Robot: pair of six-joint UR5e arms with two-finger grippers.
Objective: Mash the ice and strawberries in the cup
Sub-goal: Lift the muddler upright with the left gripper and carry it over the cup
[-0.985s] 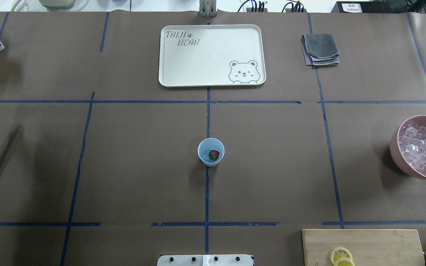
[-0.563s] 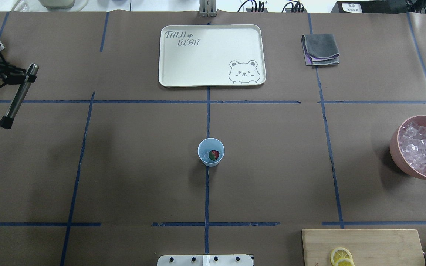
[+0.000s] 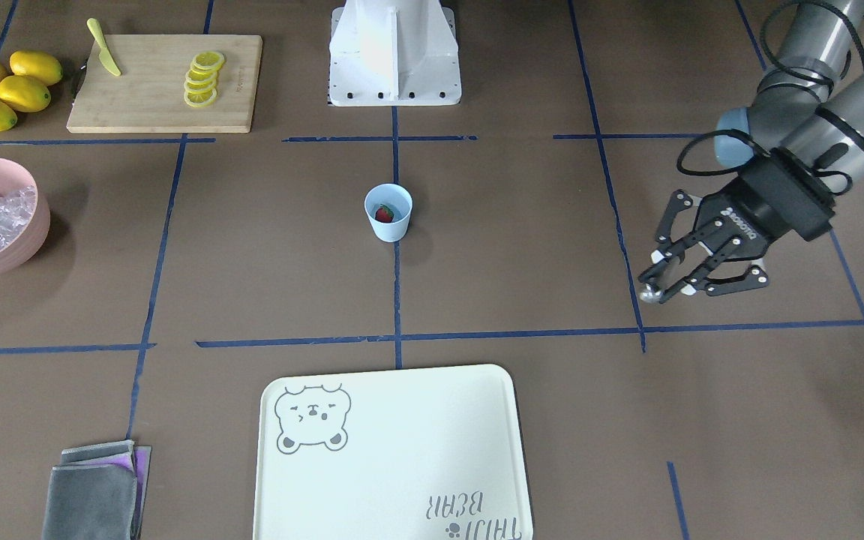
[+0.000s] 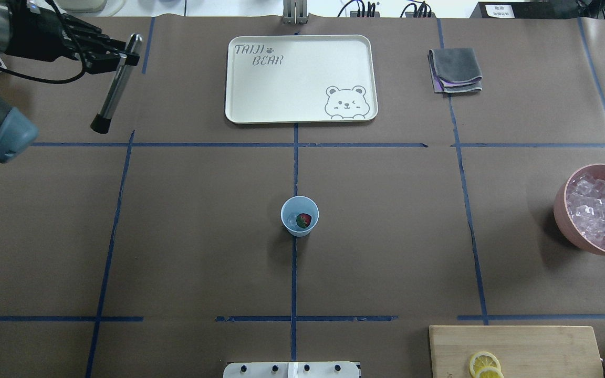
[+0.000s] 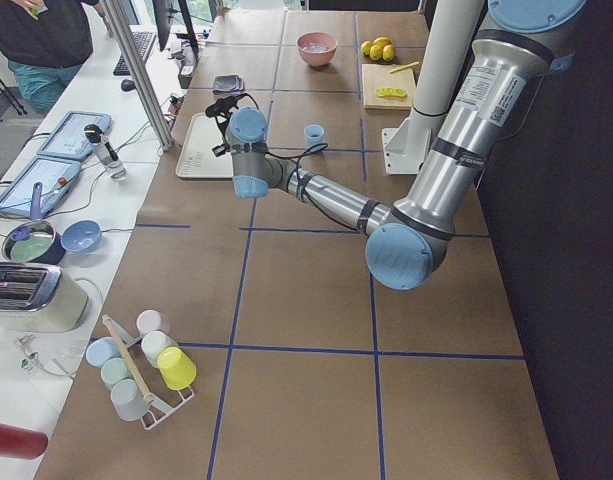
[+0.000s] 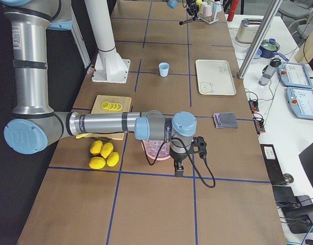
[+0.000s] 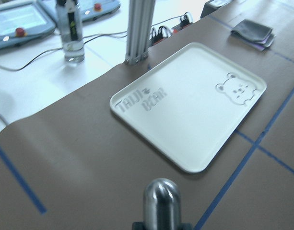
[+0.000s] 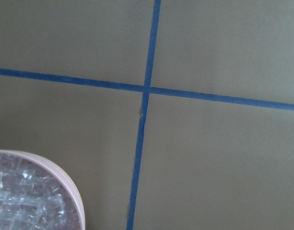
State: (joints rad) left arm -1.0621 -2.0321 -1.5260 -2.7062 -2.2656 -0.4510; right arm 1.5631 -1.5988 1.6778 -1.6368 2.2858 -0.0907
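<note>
The cup point(image 4: 299, 216) — a small light-blue tapered tumbler — stands upright at mid-table on the central blue tape line point(image 4: 295, 168). Inside it lies one red strawberry point(image 4: 305, 220) with a green top (whether cubes lie beneath it cannot be told). The ice point(image 4: 598, 211), clear whitish cubes, is heaped in the pink bowl point(image 4: 561, 212) at the table's right edge, well apart from the cup.

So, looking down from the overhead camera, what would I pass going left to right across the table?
The metal muddler, clamped in the left gripper → blue cup with a strawberry inside → folded grey cloth → pink bowl of ice. The tray and cutting board overlap these, so I left them out.
</note>
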